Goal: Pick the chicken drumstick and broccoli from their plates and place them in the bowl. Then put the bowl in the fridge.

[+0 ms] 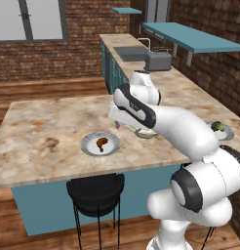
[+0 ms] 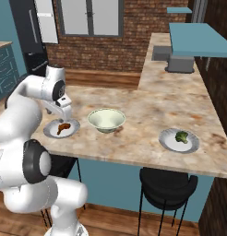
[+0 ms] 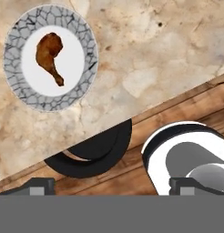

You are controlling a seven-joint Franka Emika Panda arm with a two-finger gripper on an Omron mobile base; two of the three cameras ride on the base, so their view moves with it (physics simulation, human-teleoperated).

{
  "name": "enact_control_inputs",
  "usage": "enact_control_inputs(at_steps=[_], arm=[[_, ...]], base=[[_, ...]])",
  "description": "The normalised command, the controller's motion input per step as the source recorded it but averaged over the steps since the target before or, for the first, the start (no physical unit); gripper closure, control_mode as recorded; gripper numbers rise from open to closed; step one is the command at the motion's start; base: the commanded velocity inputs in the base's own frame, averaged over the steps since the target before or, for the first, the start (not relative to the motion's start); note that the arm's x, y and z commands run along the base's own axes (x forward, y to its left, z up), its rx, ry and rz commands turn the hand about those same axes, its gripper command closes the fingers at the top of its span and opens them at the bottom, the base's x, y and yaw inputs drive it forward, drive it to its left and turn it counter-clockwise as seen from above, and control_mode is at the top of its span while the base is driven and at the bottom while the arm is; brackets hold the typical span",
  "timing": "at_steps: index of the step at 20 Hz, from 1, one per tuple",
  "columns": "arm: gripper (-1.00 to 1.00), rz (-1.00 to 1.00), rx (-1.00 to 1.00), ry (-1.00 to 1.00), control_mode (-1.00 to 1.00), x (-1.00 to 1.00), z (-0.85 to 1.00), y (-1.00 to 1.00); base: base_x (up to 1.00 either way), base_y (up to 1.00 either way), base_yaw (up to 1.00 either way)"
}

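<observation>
The chicken drumstick [image 3: 50, 54] lies on a round grey plate [image 3: 13, 54] near the counter's front edge. The same drumstick [image 1: 101, 143] and plate [image 1: 88, 145] appear in the left base view. My gripper [image 2: 66, 115] hangs open well above the counter, to the side of that plate [image 2: 74, 125], with nothing between its fingers. In the hand view the gripper [image 3: 114, 185] points down over the counter edge, beside the plate. The pale bowl [image 2: 106, 119] stands empty mid-counter. The broccoli [image 2: 181, 136] sits on the second plate [image 2: 168, 142] to the right. The dark fridge [image 2: 20, 37] stands at the far left.
Black stools [image 1: 95, 188] [image 2: 168, 182] stand under the counter's front edge. A toaster [image 1: 158, 61] and a sink [image 1: 130, 52] are on the back counter, under teal shelves [image 1: 190, 36]. The arm covers part of the bowl [image 1: 145, 133] in the left base view.
</observation>
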Motion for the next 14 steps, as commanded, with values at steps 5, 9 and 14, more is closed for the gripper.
enact_control_inputs(at_steps=[5,9,14], arm=[[-1.00,-0.01,-0.07,0.05,-1.00,0.32,-0.21,0.34],[-1.00,-0.03,-0.20,0.14,-1.00,0.28,-0.21,0.24],[-1.00,0.00,-0.02,0.01,-1.00,0.32,-0.28,0.05]], base=[[0.00,0.00,0.00],[0.00,0.00,0.00],[0.00,0.00,0.00]])
